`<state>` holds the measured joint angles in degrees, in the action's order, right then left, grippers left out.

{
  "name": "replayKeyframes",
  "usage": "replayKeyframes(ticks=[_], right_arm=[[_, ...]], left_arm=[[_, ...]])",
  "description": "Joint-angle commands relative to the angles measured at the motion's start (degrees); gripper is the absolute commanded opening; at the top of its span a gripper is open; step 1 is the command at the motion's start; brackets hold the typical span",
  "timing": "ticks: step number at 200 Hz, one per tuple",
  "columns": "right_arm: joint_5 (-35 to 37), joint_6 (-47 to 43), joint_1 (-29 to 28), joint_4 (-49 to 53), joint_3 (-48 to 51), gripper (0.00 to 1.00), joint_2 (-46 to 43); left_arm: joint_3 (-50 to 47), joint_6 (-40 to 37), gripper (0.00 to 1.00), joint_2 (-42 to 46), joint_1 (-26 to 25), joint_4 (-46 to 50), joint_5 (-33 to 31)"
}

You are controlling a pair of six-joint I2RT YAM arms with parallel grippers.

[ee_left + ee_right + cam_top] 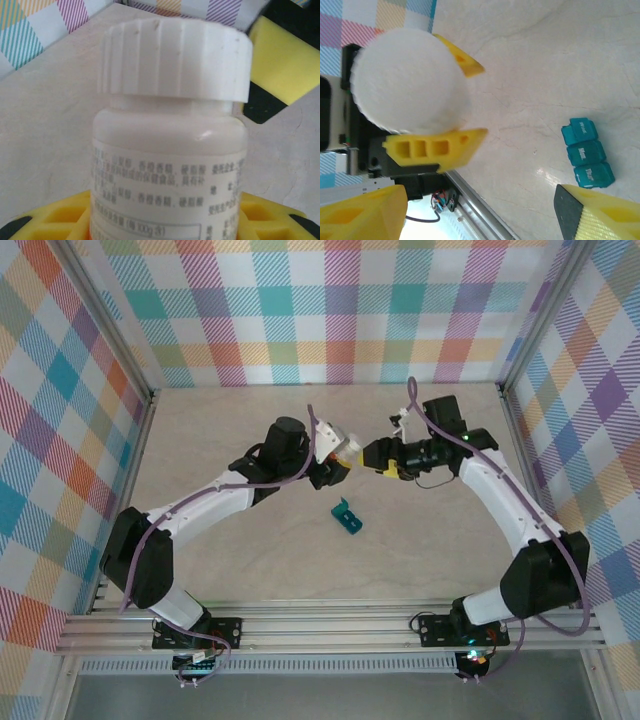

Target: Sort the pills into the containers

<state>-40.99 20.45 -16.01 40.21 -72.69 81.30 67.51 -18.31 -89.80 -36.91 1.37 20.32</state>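
My left gripper [338,462] is shut on a small white bottle [170,165] with printed text on its label, held above the table. The bottle's ribbed white cap [175,60] is on, so its contents are hidden. That cap [407,80] faces the right wrist camera head-on, with the left gripper's yellow fingers [435,147] on both sides of the bottle. My right gripper [378,457] stands open just in front of the cap, not touching it. The teal pill box [347,519] of three lidded compartments [586,152] lies on the table below both grippers, one end lid open.
The pale marbled table [250,550] is walled by checked panels [330,310] on three sides. An aluminium rail [330,625] runs along the near edge by the arm bases.
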Motion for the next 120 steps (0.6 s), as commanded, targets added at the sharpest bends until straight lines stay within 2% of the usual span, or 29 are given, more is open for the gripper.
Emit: replayKeyframes(ticks=[1,69,120], right_arm=[[0.37,6.1,1.56,-6.88,4.06,0.78,-2.28],[11.45,24.93,2.74,-25.11,13.58,0.78,-9.44],[11.53,31.58,2.74,-32.14,14.78,0.8,-9.83]], left_arm=[[2.57,0.91,0.0,-0.83,0.78,2.44,1.84],[4.93,-0.37,0.0,-2.78,1.05,7.43,5.3],[5.99,0.09,0.0,-4.9,1.18,8.03,6.76]])
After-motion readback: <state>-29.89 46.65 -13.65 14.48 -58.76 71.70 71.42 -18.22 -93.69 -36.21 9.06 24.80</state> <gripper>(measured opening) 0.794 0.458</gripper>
